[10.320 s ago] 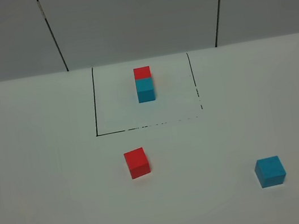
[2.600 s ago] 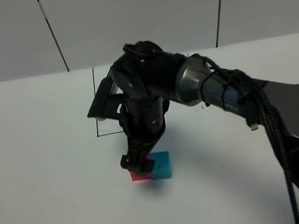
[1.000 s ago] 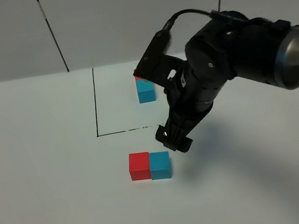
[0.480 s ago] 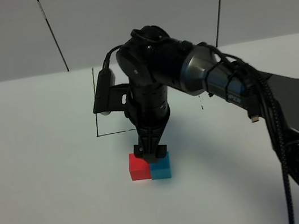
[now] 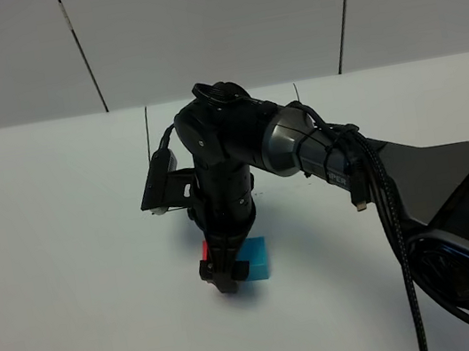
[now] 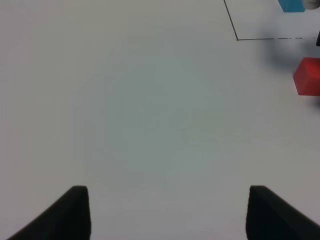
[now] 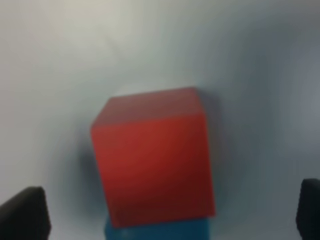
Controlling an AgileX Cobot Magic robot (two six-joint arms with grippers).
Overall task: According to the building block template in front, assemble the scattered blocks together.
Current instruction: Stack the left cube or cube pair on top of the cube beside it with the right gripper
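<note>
The scattered blocks lie side by side, touching: the red cube (image 7: 155,160) and the cyan-blue cube (image 5: 254,259). In the exterior view my right gripper (image 5: 223,276) hangs low over the red cube and hides all but a sliver of it. The right wrist view shows this gripper (image 7: 165,212) open, its fingertips (image 7: 22,212) wide on either side of the red cube. The building block template is behind the arm in the exterior view; only its blue end (image 6: 291,5) shows in the left wrist view. My left gripper (image 6: 172,215) is open over bare table, far from the red cube (image 6: 307,76).
A thin black outline (image 5: 146,123) marks a rectangle on the white table (image 5: 68,257), its corner (image 6: 237,38) also in the left wrist view. The right arm (image 5: 239,148) stretches from the right across the middle. A grey panelled wall stands behind.
The right arm swung back over the joined cubes and its gripper dropped lower, now straddling and hiding the red cube. The cubes and the left gripper have not moved.
</note>
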